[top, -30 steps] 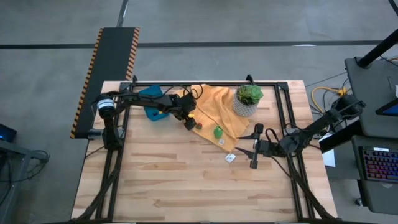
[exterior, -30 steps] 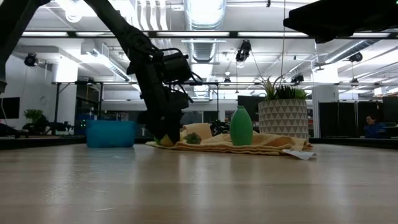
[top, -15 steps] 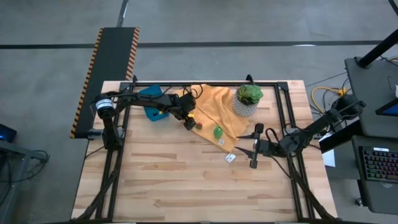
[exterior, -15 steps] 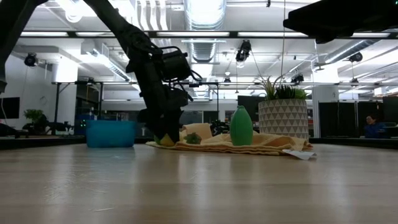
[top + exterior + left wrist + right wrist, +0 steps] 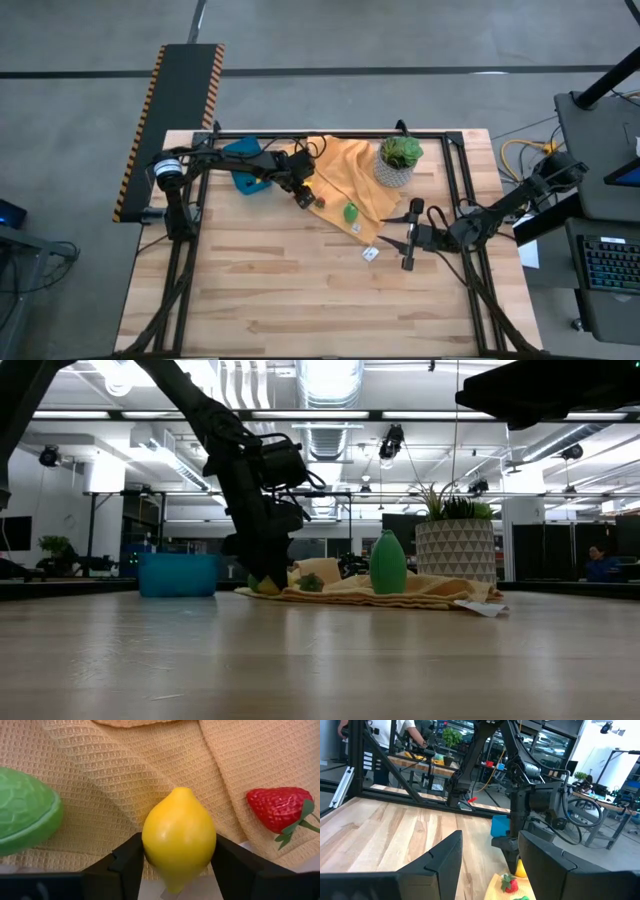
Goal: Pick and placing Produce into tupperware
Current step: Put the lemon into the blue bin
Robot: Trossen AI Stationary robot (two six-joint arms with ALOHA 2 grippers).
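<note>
- On the orange-yellow cloth (image 5: 150, 765), a yellow toy lemon (image 5: 178, 837) sits between the left gripper's (image 5: 177, 865) two dark fingers, which press against both its sides.
- Beside it on the cloth lie a red toy strawberry (image 5: 277, 808) and a green toy vegetable (image 5: 25, 810).
- Well apart, near the table's (image 5: 300, 290) far left edge, stands the blue tupperware (image 5: 178, 574).
- Right gripper (image 5: 407, 240) waits past the cloth's corner, fingers spread, holding nothing.
</note>
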